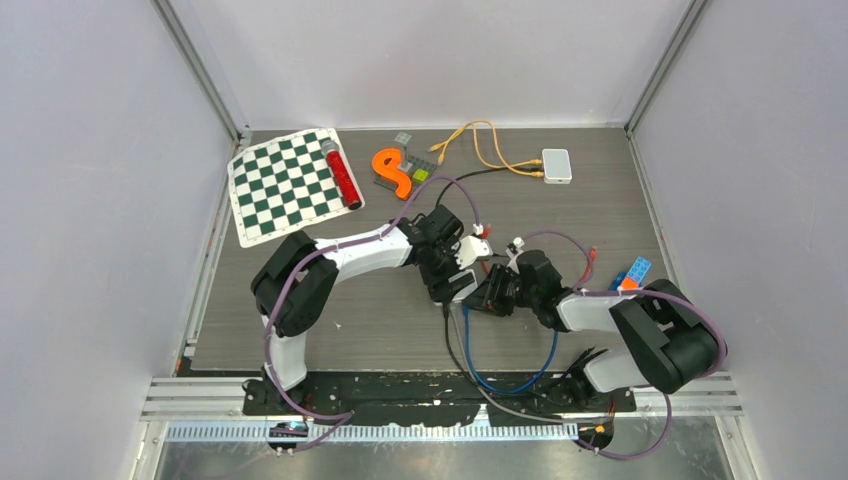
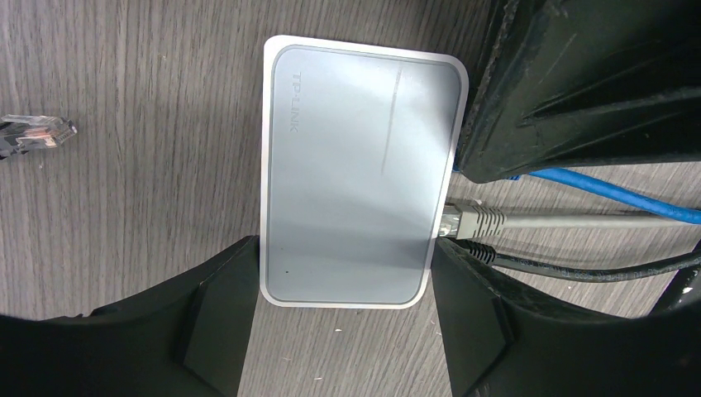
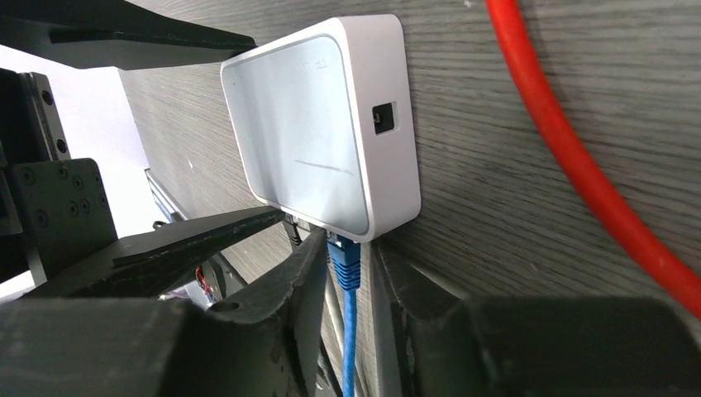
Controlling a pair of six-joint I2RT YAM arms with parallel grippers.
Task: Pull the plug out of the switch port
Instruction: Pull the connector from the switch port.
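Left gripper (image 2: 343, 322) is clamped on the switch (image 2: 360, 174); keep it braced. Right gripper (image 3: 347, 289) jaws stand apart around the blue plug (image 3: 343, 258), lower centre. Close squarely, then pull straight out.

From above I see a checkered mat (image 1: 285, 188) upper left, a red tube (image 1: 342, 176) on its right edge, an orange S-shape (image 1: 392, 172) beside it, blue bricks (image 1: 638, 268) at right

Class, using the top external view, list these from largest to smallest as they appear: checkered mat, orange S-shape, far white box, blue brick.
1. checkered mat
2. orange S-shape
3. far white box
4. blue brick
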